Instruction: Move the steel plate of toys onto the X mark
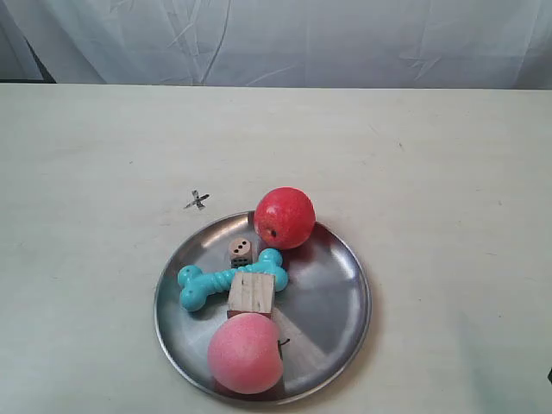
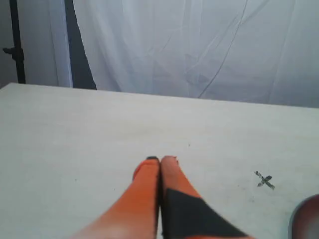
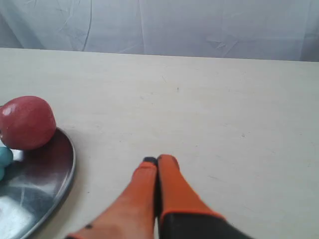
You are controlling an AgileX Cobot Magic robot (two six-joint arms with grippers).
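Observation:
The steel plate lies on the pale table near the front. On it sit the red apple, the pink peach, the turquoise bone, the wooden block and the brown die. The X mark is on the table just beyond the plate's rim, apart from it. No arm shows in the exterior view. My left gripper is shut and empty above bare table, with the X mark and a sliver of plate to one side. My right gripper is shut and empty beside the plate and apple.
A white curtain hangs behind the table's far edge. A dark stand shows beside the curtain in the left wrist view. Bare tabletop spreads around the plate.

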